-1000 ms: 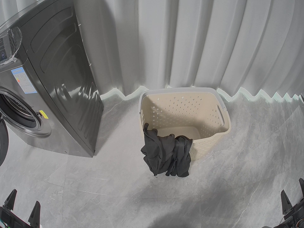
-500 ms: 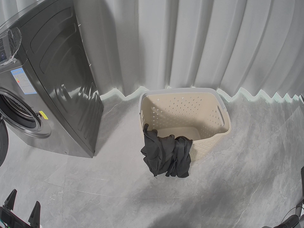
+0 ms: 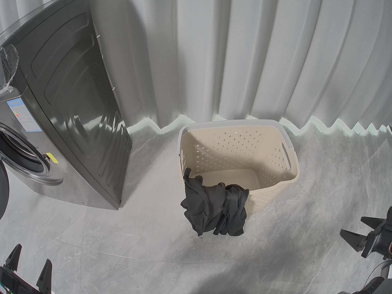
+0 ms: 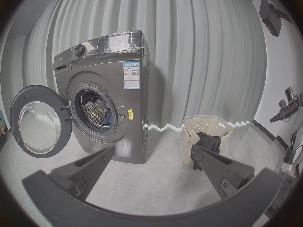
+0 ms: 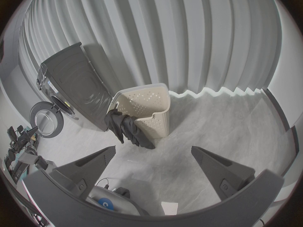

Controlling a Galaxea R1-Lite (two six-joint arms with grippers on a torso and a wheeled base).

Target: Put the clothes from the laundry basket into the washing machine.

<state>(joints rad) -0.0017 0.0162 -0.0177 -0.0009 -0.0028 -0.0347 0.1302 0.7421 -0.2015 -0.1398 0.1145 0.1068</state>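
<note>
1. Grey marble-patterned floor (image 3: 134, 233), glossy, running back to the hem of a white pleated curtain (image 3: 253, 50).
2. Standing on it at the left: grey washing machine (image 3: 69, 103), round door (image 4: 39, 120) swung open.
3. Standing near the middle, apart from the machine: beige perforated laundry basket (image 3: 237, 148), dark garment (image 3: 214, 209) draped over its near rim, hanging down outside.

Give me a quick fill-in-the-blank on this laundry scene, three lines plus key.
1. The washing machine has its door swung ____.
2. The dark garment hangs over the ____ of the laundry basket.
3. The left hand and the right hand are both open and hold ____.

Missing words: open; rim; nothing.
</note>
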